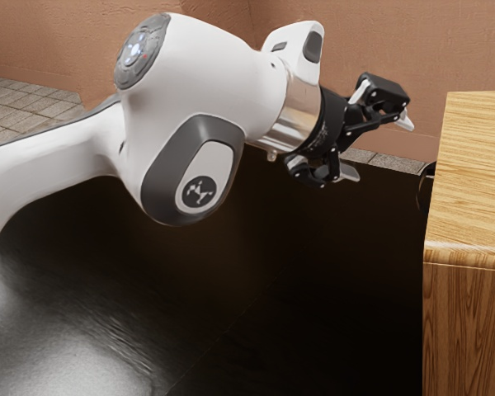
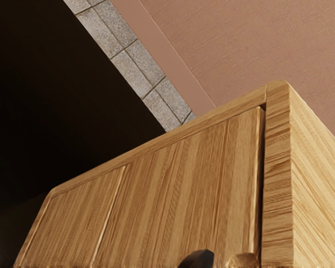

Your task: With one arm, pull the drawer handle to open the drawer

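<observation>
Ahead of the claw, near its lower fingertip and apart from it: drawer handle, a thin dark loop standing out from the cabinet face that is turned toward the claw.

Drawer front: pale striped wood panel, straight ahead of the claw, lying aslant in the wrist view. A second panel of the same wood adjoins it.

Dark rounded shape: close under the hand, against the drawer front. A wood-coloured knob sits just beside it. What either one is cannot be told.

Cabinet: light wood with strong grain and a flat top. It stands ahead of the claw, and its top edge is about level with the upper finger.

Claw: black, two fingers, spread wide in open air. One finger sits higher than the other in the exterior view. Nothing is between them and they touch nothing. The tips point at the cabinet.

Arm: white shell with grey joint caps, directly behind the claw, entering from the exterior view's left.

Table: dark, glossy surface, below the claw and running up to the cabinet's foot.

Floor: grey square tiles, beyond the table and far behind the claw. More of these tiles show past the cabinet.

Wall: plain brownish-pink, beyond the claw and above the cabinet top.
</observation>
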{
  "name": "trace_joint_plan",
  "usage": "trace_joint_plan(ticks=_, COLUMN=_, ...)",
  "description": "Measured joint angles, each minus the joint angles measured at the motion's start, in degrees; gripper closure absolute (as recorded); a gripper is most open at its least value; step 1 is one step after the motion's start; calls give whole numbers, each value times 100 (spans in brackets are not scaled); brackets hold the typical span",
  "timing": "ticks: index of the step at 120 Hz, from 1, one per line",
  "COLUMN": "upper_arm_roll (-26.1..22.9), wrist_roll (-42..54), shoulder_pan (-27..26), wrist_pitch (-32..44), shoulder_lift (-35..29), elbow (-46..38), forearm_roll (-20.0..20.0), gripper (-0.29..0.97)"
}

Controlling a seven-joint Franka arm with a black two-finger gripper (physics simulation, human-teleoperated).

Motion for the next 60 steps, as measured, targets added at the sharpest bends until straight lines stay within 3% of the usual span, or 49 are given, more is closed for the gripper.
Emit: trace_joint_plan(ticks=60, upper_arm_roll=-30, wrist_roll=-256, shoulder_pan=-122, wrist_pitch=-272, shoulder_lift=320, elbow=-86, forearm_roll=4, gripper=1)
